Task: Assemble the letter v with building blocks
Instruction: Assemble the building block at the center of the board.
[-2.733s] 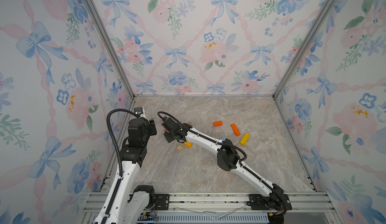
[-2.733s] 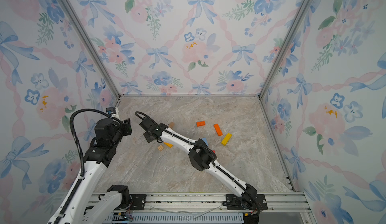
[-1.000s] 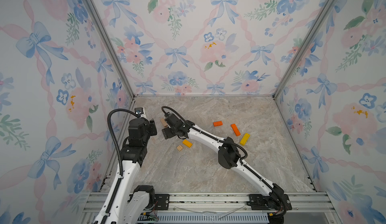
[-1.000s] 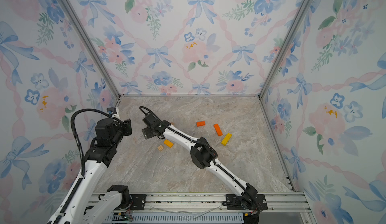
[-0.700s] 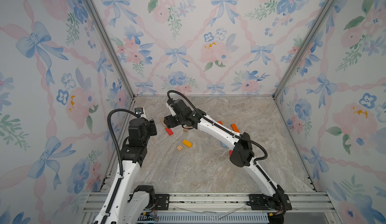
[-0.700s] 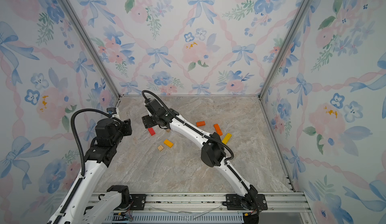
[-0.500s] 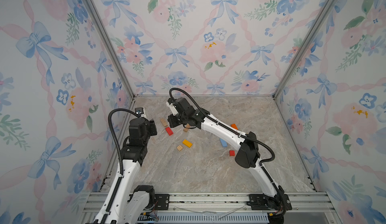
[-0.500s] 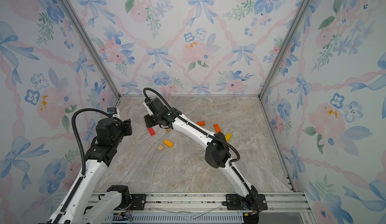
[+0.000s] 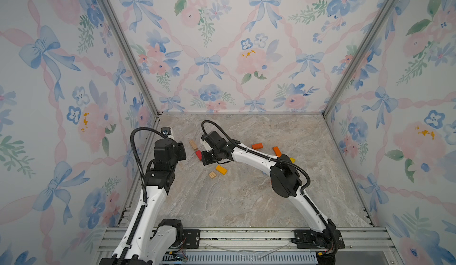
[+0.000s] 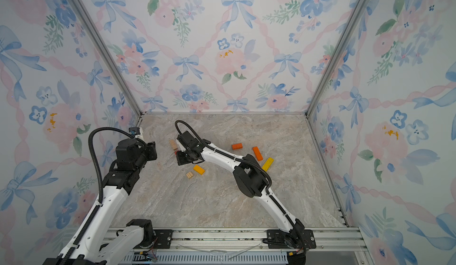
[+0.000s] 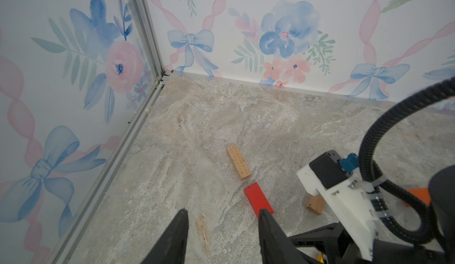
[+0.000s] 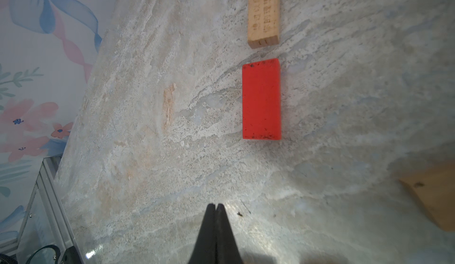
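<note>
At 10 o'clock from the right gripper in a top view, just beside it, lies the red block, long axis 11-to-5, end-on to the wood bar. Right jaws pressed together, empty. Left gripper half parted, empty, at the block's 9 o'clock; right arm judged nearer.

Red block: plain bright red, dark specks. Wood bar: pale natural, dark printed characters. Orange block, orange bar: plain orange. Yellow bar: yellow. Amber block: yellow-orange. Small wood square: pale, grain lines. Table: grey-beige marble veining. Walls: white, blue bows, pink ribbon lattice, flowers.
</note>
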`<control>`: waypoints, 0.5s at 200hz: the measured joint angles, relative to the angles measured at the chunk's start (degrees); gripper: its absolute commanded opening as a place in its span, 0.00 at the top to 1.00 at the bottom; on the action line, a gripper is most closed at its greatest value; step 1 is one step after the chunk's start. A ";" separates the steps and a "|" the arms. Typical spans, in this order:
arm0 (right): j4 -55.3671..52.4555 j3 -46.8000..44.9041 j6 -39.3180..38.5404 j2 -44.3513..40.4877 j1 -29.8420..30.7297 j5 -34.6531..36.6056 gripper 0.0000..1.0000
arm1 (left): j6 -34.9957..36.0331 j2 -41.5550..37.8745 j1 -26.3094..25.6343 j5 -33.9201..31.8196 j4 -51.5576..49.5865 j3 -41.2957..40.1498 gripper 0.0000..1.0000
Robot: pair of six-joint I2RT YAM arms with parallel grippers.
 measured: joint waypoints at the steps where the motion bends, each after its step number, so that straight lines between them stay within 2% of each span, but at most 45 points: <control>1: 0.15 -0.07 0.09 0.07 -0.04 -0.07 1.00 | 0.00 0.04 0.00 0.00 0.00 0.00 0.52; 38: 1.55 -0.42 1.53 1.53 -1.18 -1.11 1.00 | -2.45 2.86 0.00 0.26 -1.38 0.44 0.55; 100: 2.34 -0.42 2.58 3.69 -1.53 -1.95 1.00 | -6.45 14.82 0.07 6.19 -8.70 4.85 0.55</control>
